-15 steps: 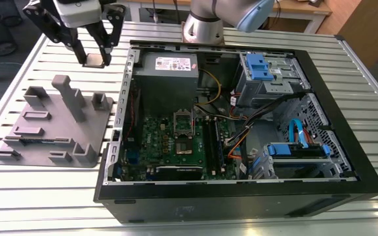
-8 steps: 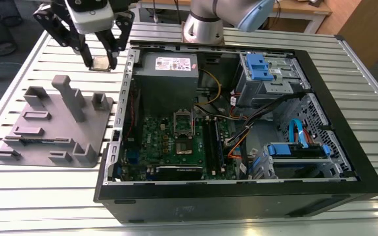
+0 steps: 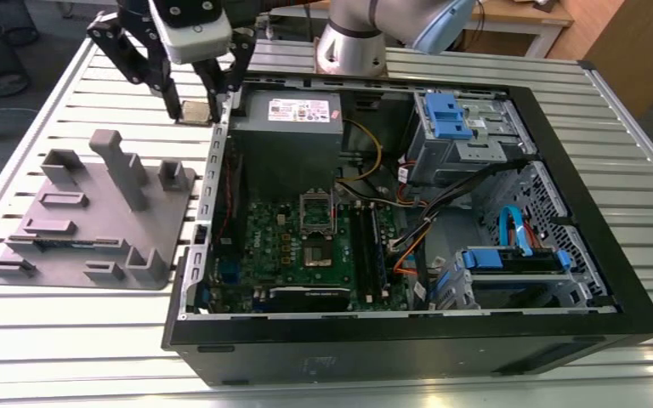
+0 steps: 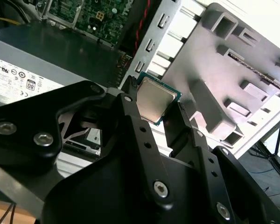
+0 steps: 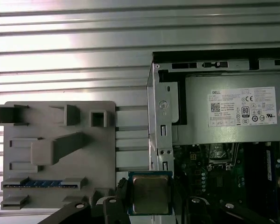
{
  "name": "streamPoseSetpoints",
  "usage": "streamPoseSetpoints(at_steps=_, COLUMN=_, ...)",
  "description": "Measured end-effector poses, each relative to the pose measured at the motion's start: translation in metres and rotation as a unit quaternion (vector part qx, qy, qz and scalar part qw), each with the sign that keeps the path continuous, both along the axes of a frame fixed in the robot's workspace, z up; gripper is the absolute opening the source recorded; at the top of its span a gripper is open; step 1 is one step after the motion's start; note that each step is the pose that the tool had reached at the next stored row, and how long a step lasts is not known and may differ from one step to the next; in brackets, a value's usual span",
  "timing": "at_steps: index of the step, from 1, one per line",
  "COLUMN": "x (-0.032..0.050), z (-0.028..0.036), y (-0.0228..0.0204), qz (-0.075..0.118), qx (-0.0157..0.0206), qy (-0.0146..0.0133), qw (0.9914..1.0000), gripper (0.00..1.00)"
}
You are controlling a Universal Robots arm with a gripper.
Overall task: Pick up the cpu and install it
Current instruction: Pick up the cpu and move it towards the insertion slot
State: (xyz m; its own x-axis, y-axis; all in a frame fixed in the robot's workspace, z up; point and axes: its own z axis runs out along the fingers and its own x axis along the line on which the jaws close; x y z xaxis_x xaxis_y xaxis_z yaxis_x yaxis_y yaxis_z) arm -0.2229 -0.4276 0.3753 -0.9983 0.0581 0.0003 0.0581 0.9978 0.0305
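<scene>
The black two-fingered gripper (image 4: 155, 106) is clamped on the cpu (image 4: 154, 99), with one finger against each side edge. The cpu is a small flat square chip with a pale silvery metal top and a thin green rim. In the exterior view the cpu (image 3: 196, 112) hangs above the slatted metal table (image 3: 77, 340), just outside the wall of the open black computer case (image 3: 417, 361) and beyond the grey plastic tray with upright posts (image 3: 77, 212). Inside the case lies the green circuit board (image 3: 292, 255) with its dark socket frame (image 3: 317, 212).

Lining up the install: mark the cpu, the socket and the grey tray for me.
cpu (image 5: 150, 193): first wrist view, middle of its silvery top.
socket (image 3: 317, 214): exterior view, centre of its dark frame.
grey tray (image 3: 82, 228): exterior view, bare flat base.
</scene>
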Motion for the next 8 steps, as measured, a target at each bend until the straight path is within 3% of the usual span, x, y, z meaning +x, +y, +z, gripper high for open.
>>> streamPoseSetpoints(at_steps=8, x=0.0226, z=-0.0035, y=0.0, qz=0.0, qx=0.0, qy=0.004, qw=0.99999, gripper=0.47)
